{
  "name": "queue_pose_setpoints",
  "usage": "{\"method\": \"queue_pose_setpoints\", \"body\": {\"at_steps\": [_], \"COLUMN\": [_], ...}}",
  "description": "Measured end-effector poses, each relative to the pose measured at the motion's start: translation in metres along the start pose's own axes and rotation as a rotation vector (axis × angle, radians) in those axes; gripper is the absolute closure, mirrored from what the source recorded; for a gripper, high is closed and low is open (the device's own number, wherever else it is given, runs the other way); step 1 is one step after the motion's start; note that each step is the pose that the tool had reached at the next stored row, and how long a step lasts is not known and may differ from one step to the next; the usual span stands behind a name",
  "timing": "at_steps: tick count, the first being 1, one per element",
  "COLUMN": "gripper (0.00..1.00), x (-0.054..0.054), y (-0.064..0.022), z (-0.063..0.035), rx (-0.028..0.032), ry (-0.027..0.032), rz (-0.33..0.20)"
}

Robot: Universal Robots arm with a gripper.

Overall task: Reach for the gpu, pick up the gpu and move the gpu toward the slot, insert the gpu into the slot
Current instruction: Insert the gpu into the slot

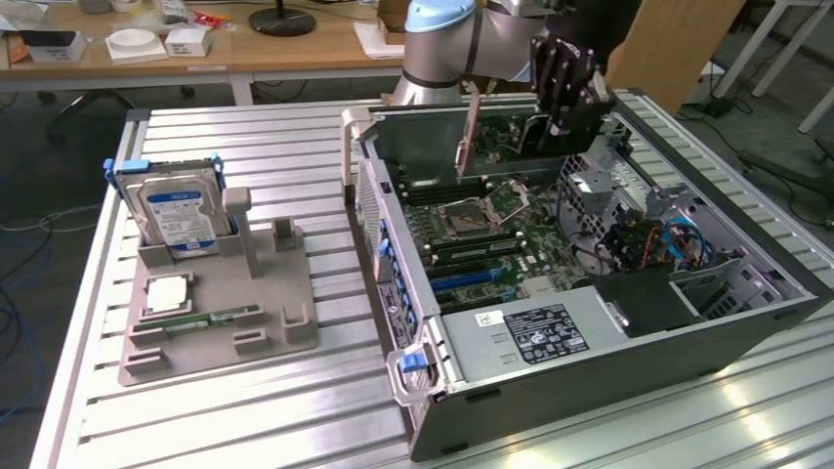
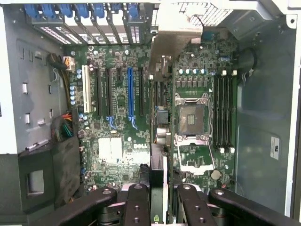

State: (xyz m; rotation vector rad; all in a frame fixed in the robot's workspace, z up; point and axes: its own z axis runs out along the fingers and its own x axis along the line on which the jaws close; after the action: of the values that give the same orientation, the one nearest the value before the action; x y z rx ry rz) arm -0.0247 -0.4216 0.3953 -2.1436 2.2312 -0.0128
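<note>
My gripper [image 1: 569,90] hangs over the far end of the open computer case [image 1: 729,322] and is shut on the gpu [image 1: 466,135]. The card hangs edge-down in the air, with its metal bracket end toward the exterior view's left. In the wrist view the gpu [image 2: 165,47] runs edge-on from between the black fingers [image 2: 137,202] out to its silvery bracket. It hovers above the green motherboard [image 2: 117,150]. The long blue slot [image 2: 130,92] lies a little to one side of the card's line, among black slots. The same slot [image 1: 467,279] shows on the board in the exterior view.
The square silver CPU socket [image 2: 191,120] and memory slots [image 2: 223,110] lie beside the card's path. Case walls, blue latches [image 2: 80,10] and cabling [image 1: 651,239] ring the board. On the table's left, a grey fixture [image 1: 215,322] holds a blue-labelled hard drive [image 1: 179,217].
</note>
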Motion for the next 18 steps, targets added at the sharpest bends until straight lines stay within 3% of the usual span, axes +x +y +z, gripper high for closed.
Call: {"method": "queue_pose_setpoints", "body": {"at_steps": [18], "gripper": [0.73], "x": [0.011], "y": [0.0048], "z": [0.0143], "rx": [0.0005], "ry": [0.0007], "rz": [0.013]}}
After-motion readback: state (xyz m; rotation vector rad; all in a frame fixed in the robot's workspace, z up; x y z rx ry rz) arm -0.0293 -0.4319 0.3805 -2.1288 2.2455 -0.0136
